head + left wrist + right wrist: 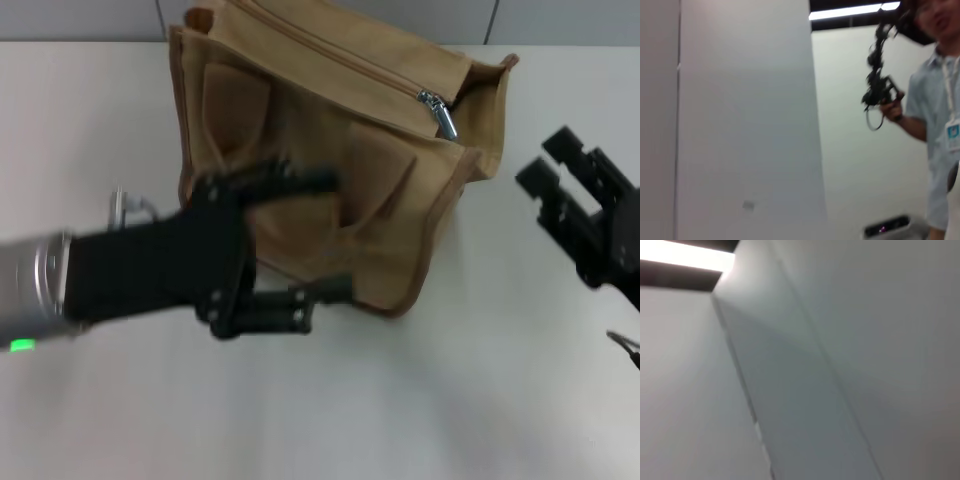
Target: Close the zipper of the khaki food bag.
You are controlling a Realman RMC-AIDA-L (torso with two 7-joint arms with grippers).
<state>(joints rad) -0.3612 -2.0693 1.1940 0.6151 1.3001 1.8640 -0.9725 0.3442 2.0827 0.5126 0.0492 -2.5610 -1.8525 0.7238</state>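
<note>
Above the white table (400, 400) your left gripper (320, 235) hovers over the khaki food bag (300, 130), fingers spread above its front; the zipper (438, 113) pull sits between both grippers, the right gripper (555, 165) open beside it.

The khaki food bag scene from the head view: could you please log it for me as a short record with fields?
Bag: boxy tan canvas khaki food bag with brown piping, lying on the white table
Zipper: khaki-taped zipper across the top panel; silver metal pull tab at the end nearer the right arm
Left gripper: black left gripper open, spread over the bag's front side
Right gripper: black right gripper open, above the table to the bag's right, apart from it
Wrist views: only walls, ceiling light and a person holding a device
</note>
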